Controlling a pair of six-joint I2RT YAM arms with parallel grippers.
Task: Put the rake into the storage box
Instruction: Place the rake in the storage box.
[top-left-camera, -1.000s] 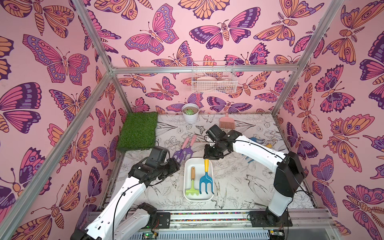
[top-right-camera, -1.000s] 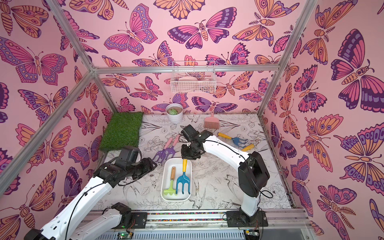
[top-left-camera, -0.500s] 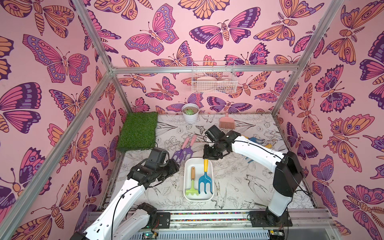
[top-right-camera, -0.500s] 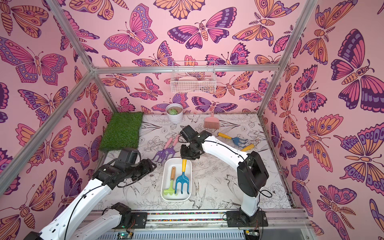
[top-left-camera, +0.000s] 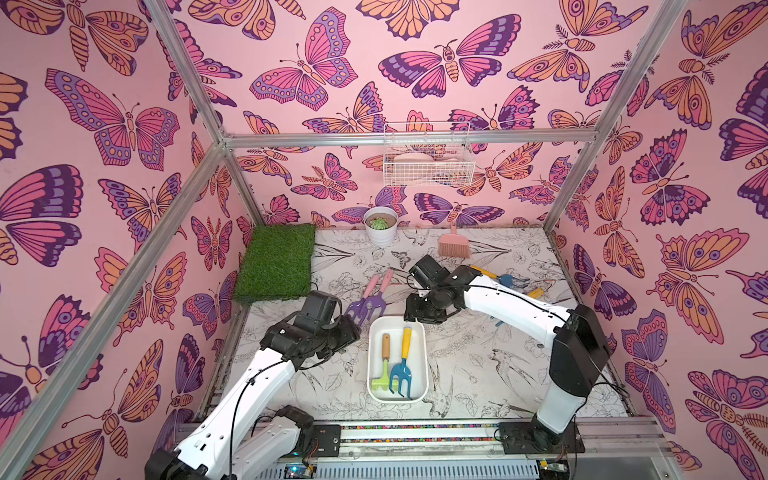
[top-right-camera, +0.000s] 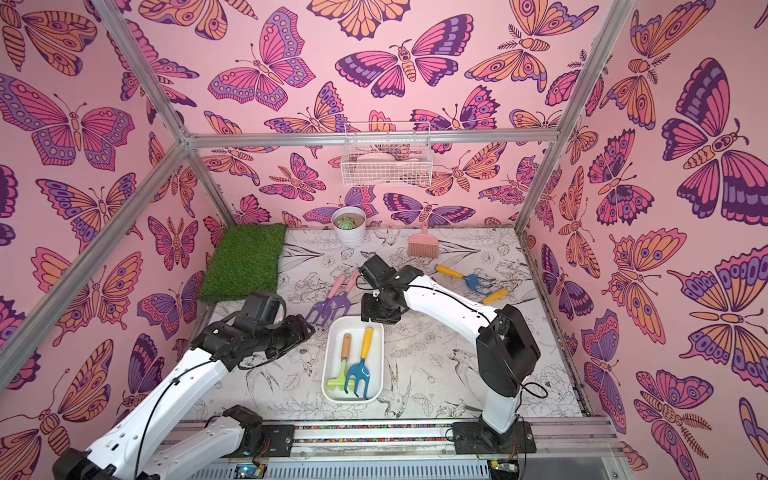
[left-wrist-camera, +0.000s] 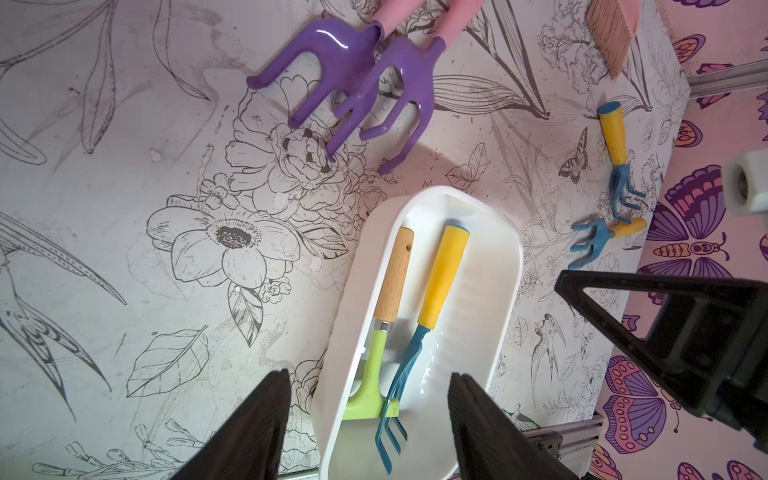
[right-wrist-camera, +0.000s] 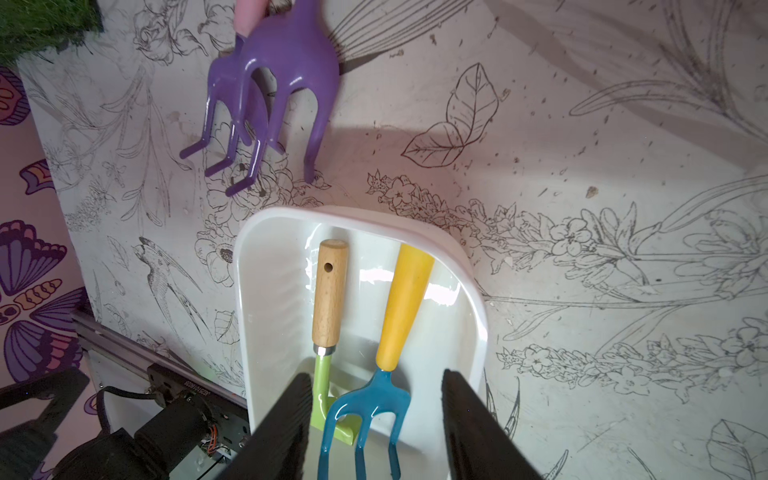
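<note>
Top views: high at near edge, facing down toward far wall (top-left-camera: 316, 183), whole table (top-left-camera: 478, 365) seen. Wrist views: close above, both sharing box (left-wrist-camera: 473, 307)

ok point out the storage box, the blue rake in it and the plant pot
storage box (top-left-camera: 417, 357), in a top view, on its bare inner floor
blue rake (top-left-camera: 405, 348), in a top view, on its yellow handle
plant pot (top-left-camera: 380, 236), in a top view, on its white side wall

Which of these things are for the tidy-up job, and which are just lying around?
For the job: storage box; blue rake and green rake inside it.
Just lying about: purple rakes, other blue rakes, pink brush, plant pot, grass mat, wire basket.
</note>
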